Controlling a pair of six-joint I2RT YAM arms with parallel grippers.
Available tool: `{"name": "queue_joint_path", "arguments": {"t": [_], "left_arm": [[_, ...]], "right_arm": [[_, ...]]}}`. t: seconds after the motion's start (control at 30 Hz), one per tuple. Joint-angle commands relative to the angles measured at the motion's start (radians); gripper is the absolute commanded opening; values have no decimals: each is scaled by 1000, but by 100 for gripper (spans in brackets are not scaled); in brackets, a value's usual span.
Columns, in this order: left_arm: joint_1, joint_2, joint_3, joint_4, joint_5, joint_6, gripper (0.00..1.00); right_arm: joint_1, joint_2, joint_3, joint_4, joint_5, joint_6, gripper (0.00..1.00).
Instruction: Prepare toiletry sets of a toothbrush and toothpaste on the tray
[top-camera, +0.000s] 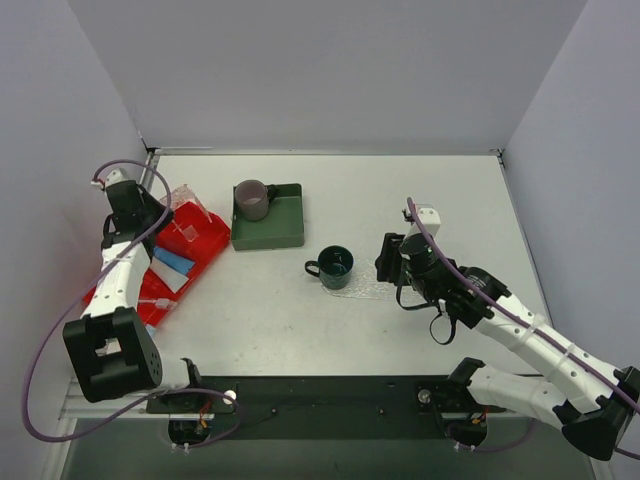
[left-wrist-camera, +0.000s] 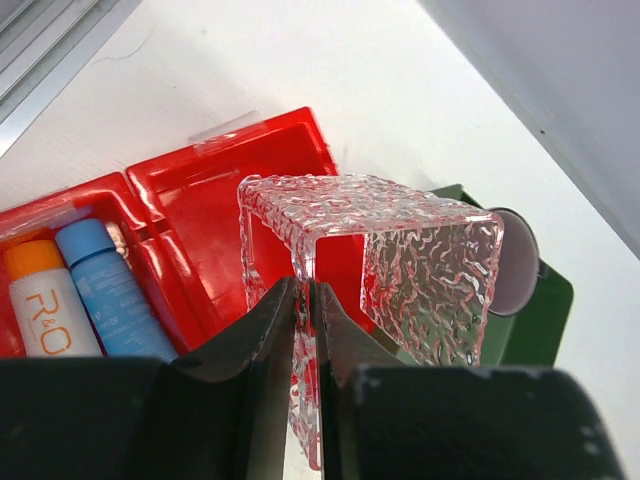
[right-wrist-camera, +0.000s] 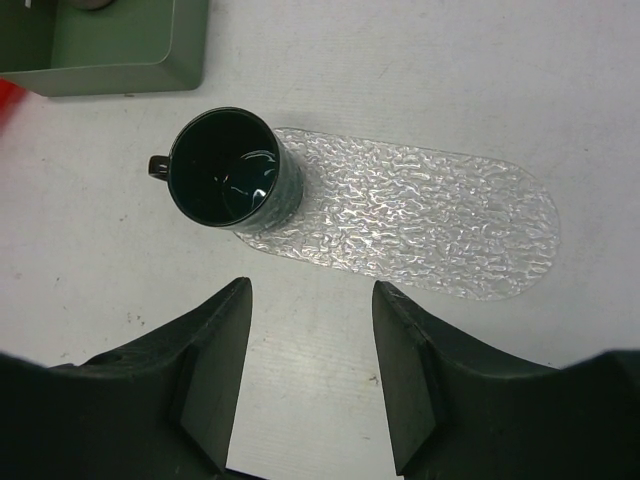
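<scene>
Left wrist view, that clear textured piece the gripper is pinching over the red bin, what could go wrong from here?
1. The left gripper grips the clear textured piece by one thin wall only; it could twist or slip and drop into the red bin.
2. The dark mug appears to stand on one end of the tray, near the open right gripper; it takes up room for sets and could get knocked over.
</scene>
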Motion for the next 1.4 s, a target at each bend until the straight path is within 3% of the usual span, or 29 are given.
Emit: {"name": "queue_joint_path", "arguments": {"t": [0.0,0.2,0.6,1.03,1.37], "left_arm": [[-72,-126,7,30,-63,37,0],[-144,-186,8,9,-122,70,0],[-330,-243,23,-5,-107,91,0],[-530,-234,25,-5,-101,96,0],[-621,-214,28,-22,-162,125,0]], "right_arm": [[-2,-62,39,-31,27,4,47],[-1,-57,71,-54,35,-5,46],[30,65,222,-26,-1,-37,47],[146,461,522,101,1,-77,57],[209,647,677,121,75,-45,56]]}}
